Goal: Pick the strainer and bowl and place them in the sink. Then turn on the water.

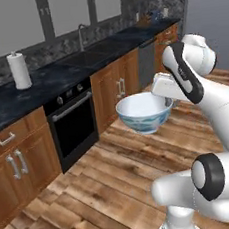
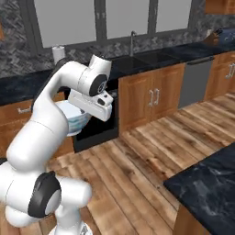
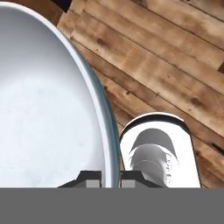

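Observation:
My gripper [image 1: 165,100] is shut on the rim of the white bowl [image 1: 144,113] with the blue-green pattern and holds it upright in the air over the wooden floor. In the hand view the bowl [image 3: 48,113] spreads across the left, and its rim is pinched between the fingertips [image 3: 89,178]. In the right base view the bowl [image 2: 74,118] peeks out behind the arm. The black sink [image 1: 87,56] [image 2: 147,57] lies in the far counter, with its dark gooseneck faucet [image 1: 81,35] [image 2: 132,41] behind it; no stream falls from the spout. The strainer is out of view.
A paper towel roll [image 1: 19,70] stands on the dark counter left of the sink. A black oven [image 1: 74,121] sits under that counter. A steel dishwasher [image 2: 195,82] is right of the sink cabinets. A dark island counter [image 2: 206,183] juts in at lower right.

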Tool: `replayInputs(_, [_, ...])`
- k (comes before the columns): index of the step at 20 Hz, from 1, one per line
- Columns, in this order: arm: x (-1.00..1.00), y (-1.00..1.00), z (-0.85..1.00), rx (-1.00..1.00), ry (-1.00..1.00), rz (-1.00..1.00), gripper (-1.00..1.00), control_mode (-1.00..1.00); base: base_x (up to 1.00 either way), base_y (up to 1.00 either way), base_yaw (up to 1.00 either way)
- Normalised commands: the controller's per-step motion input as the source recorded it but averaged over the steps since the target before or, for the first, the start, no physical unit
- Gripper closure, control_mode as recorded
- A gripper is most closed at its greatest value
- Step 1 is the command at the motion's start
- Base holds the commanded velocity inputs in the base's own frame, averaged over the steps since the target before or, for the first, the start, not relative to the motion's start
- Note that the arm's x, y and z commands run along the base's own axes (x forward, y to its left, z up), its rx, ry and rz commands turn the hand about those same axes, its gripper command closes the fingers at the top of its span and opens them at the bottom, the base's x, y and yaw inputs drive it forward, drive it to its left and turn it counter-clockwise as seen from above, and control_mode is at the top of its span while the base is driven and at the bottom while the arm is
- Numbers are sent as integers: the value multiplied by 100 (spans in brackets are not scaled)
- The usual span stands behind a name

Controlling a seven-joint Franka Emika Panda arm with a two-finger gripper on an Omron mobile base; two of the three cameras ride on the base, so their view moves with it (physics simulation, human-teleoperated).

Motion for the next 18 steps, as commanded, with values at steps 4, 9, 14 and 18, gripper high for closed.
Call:
replayInputs(4, [0,0,0,0,0,0,100,100,3,-17,-80])
replayInputs(9, [0,0,0,0,0,0,100,100,10,-9,-69])
replayInputs(14, [0,0,0,0,0,0,100,100,12,-7,-65])
replayInputs(18, [0,0,0,0,0,0,100,100,16,-11,-55])
